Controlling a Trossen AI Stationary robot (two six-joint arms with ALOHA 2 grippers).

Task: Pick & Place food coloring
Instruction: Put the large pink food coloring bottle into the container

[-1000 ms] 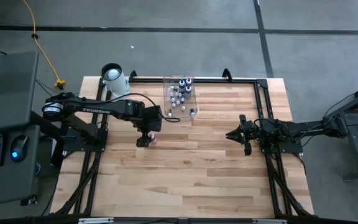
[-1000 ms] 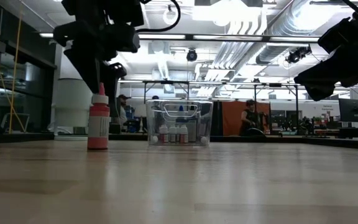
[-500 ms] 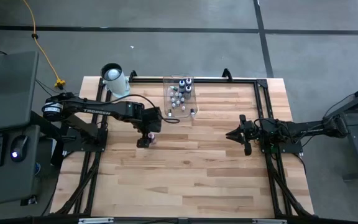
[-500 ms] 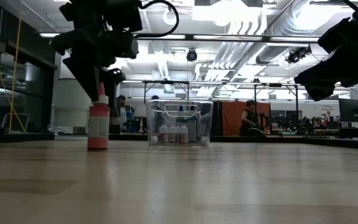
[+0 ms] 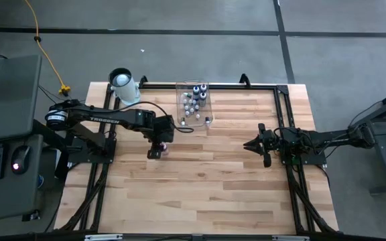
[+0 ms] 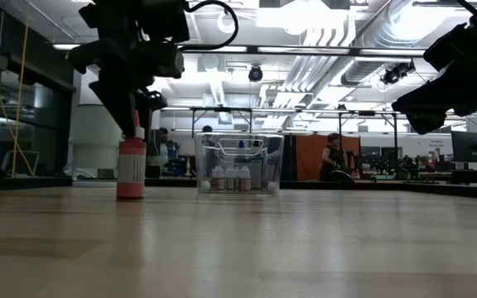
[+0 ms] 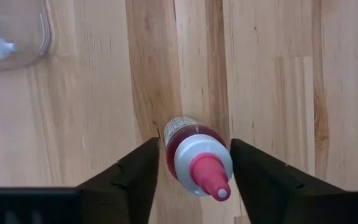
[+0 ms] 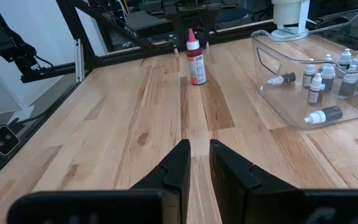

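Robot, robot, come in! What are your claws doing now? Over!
Left gripper astride upright red bottle, jaws not yet touching. Right gripper idle, nearly shut, empty. Other bottles in bin. Nothing in the way.

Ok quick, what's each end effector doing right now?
Left end effector: open, fingers either side of the red bottle, not gripping.
Right end effector: nearly shut, holding nothing.

Grey concrete floor (image 5: 179,53), yellow cable (image 5: 45,50), ceiling ducts (image 6: 338,58)
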